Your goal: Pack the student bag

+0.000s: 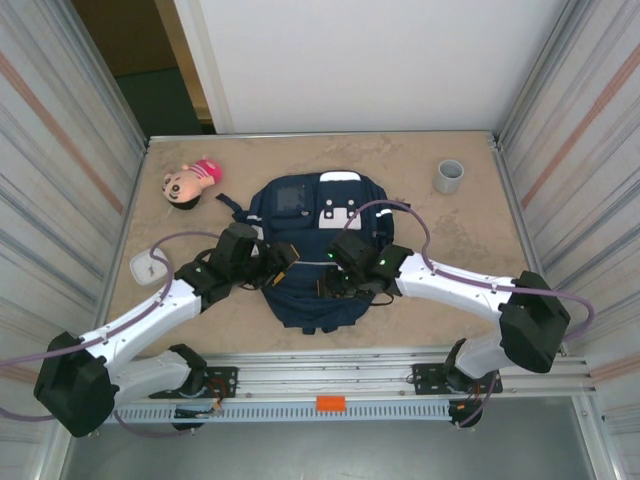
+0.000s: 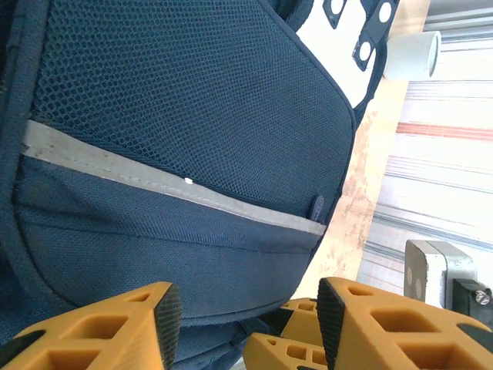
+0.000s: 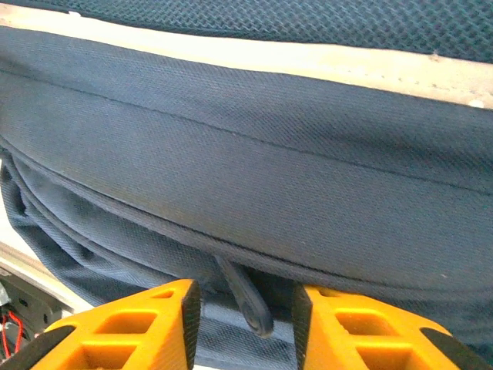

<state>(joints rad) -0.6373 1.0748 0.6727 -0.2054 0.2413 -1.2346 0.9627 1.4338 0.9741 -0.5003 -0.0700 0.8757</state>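
Student bag (image 1: 310,300) is laid flat at the middle of the table (image 1: 380,160), front panel up. Its white patches (image 1: 340,200) are turned toward the far edge and its bottom toward the arm bases.

Left gripper (image 2: 248,308) is seen at the bag's left side, over the front pocket. Its orange fingers (image 2: 115,331) are set moderately wide apart. Nothing is caught between them. Beyond them the mesh panel (image 2: 192,85) is seen, with the thin pale stripe (image 2: 154,181) running under it. A small dark zip pull (image 2: 318,206) is noted at the stripe's far end.

Right gripper (image 3: 245,304) is seen at the bag's right side, low against the navy fabric below the stripe and facing the left gripper. Its jaws are held narrower than the left's. A dark pull tab (image 3: 248,299) hangs in the gap between them. A sliver of space is seen on either side of the tab, so no pinch is recorded.

A doll (image 1: 190,182) with a pink cap is lying at the far left of the table, well apart from the bag. A grey cup (image 1: 449,176) is standing upright at the far right. A small pale object (image 1: 148,266) is lying near the left edge, beside the left arm. What it is cannot be told.
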